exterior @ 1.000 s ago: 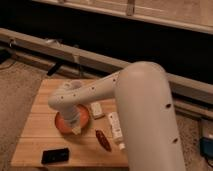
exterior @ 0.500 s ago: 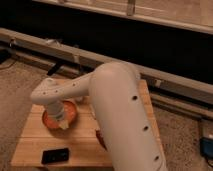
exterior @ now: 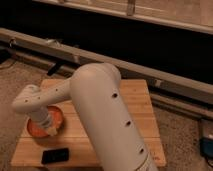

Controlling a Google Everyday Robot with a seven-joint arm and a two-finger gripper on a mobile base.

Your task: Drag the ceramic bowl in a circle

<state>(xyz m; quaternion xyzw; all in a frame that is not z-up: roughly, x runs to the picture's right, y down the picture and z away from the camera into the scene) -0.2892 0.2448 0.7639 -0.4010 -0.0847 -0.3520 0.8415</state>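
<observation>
The ceramic bowl (exterior: 50, 125) is orange-red, wide and shallow, and sits at the left side of the wooden table (exterior: 140, 95). My white arm reaches across the table from the lower right and bends down over the bowl. My gripper (exterior: 49, 129) is at the end of the arm, down in or on the bowl's near part. The arm hides much of the bowl and the table's middle.
A black flat device (exterior: 55, 155) lies near the table's front left edge. A metal rail (exterior: 150, 75) and a dark wall run behind the table. Speckled floor surrounds the table. A blue object (exterior: 207, 145) sits at the far right.
The arm has swung left and toward the front, and the bowl has moved with it from the table's middle to the left side. The red object and white item are now hidden.
</observation>
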